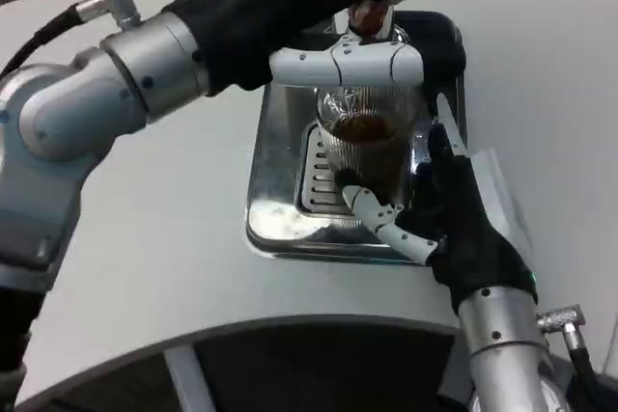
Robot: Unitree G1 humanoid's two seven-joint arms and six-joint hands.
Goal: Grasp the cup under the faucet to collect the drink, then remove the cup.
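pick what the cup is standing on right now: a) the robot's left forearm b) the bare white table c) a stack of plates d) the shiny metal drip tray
d: the cup, with dark drink inside, stands on the slotted grate of the metal drip tray, with the right hand wrapped around it.

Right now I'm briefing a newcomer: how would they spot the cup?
Find the shiny metal drip tray mid-table. On its slotted grate, wrapped by the right hand, stands the cup. It is the lone clear ribbed thing there, with brown drink inside.
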